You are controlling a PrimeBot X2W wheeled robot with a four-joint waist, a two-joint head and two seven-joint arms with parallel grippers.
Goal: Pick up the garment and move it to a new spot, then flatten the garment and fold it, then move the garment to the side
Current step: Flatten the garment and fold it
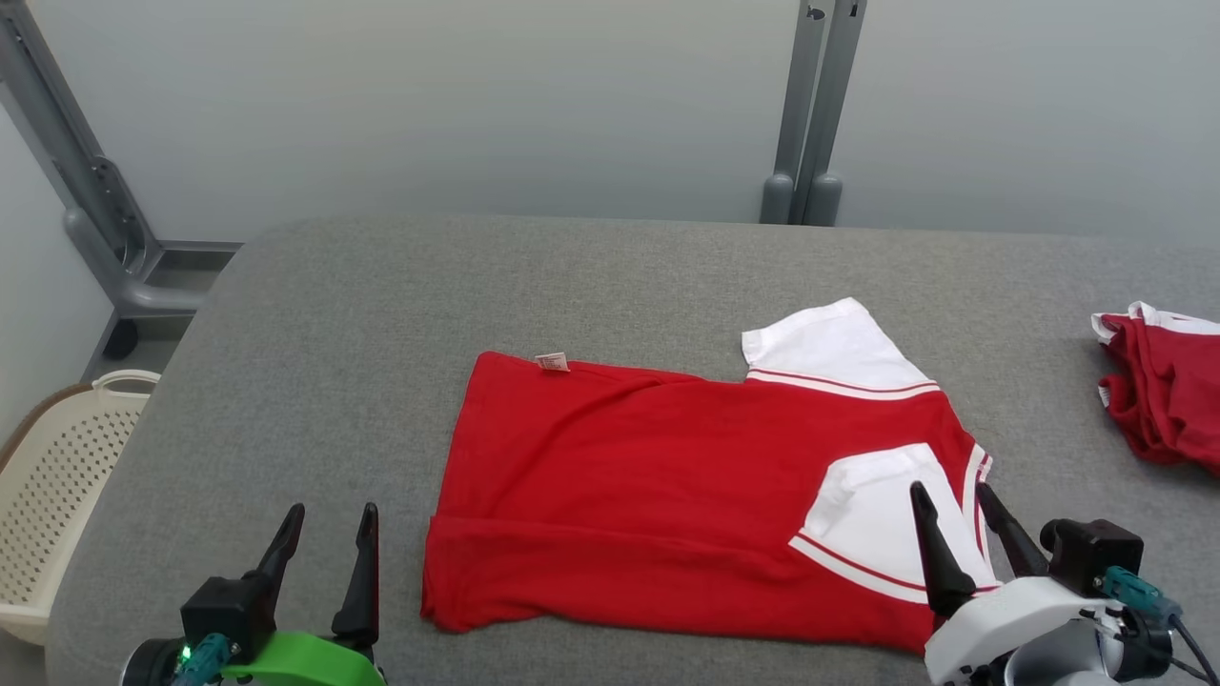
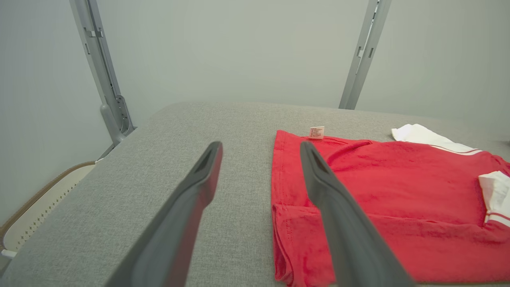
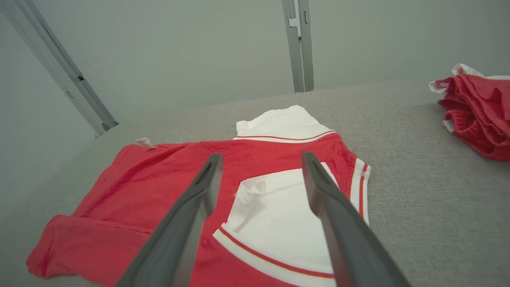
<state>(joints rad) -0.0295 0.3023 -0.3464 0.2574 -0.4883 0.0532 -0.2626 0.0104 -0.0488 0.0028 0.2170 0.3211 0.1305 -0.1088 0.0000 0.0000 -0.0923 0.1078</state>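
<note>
Right gripper [image 1: 950, 491]: two long dark fingers spread apart, pinching nothing, poised over the near right corner of the red short-sleeved shirt with white striped sleeves [image 1: 648, 476], tips above the near white sleeve [image 1: 872, 519], already turned in onto the red body. Left gripper [image 1: 333, 514]: likewise spread and empty, just beside the shirt's left hem, off the cloth.

Shirt itself flat on the grey fabric-covered table [image 1: 381, 305], neck end to the right, near long edge doubled over in a band, far white sleeve [image 1: 829, 348] sticking out unfolded.

Judged mid-fold: flattened, near side turned in, far side not. Next, probably, a reach across to the shirt's far edge, pinching far sleeve and far hem corner, then drawing both toward the near band without dragging the rest.

Well right of the shirt, a crumpled red-and-white heap of clothing [image 1: 1163, 400]; well left, a cream perforated plastic basket [image 1: 57, 476].
</note>
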